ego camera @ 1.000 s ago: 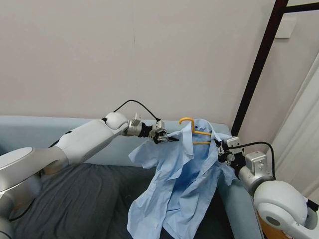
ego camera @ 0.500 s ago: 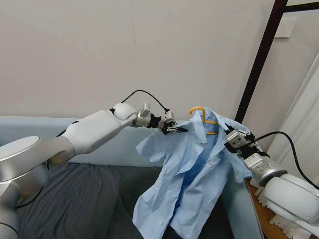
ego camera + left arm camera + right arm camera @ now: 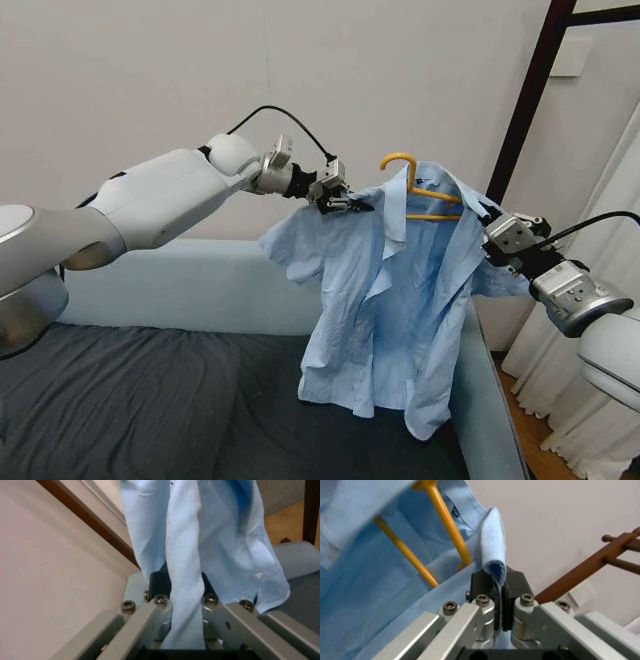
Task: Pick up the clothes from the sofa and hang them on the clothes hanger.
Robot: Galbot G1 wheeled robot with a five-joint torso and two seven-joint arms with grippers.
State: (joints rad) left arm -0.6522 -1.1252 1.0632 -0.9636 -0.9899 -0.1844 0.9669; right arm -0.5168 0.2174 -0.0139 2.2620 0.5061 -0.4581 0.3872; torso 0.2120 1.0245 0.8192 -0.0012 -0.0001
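A light blue shirt [image 3: 385,300] hangs on a yellow hanger [image 3: 415,190], held in the air above the sofa. My left gripper [image 3: 345,203] is shut on the shirt's left shoulder. My right gripper [image 3: 492,232] is shut on its right shoulder. In the left wrist view a fold of blue shirt [image 3: 186,573] runs down between the shut fingers [image 3: 159,585]. In the right wrist view the fingers [image 3: 484,581] pinch a rolled edge of the shirt [image 3: 493,543] beside the yellow hanger [image 3: 445,525].
A dark brown rack post [image 3: 522,110] rises diagonally behind the shirt at the right, and the brown rack [image 3: 600,562] is also in the right wrist view. The blue-grey sofa [image 3: 160,290] with a dark seat cushion [image 3: 120,400] lies below. A plain wall stands behind.
Both grippers have lifted the shirt and hanger up and to the right, off the sofa, toward the rack post. The shirt now hangs free and spread between them.
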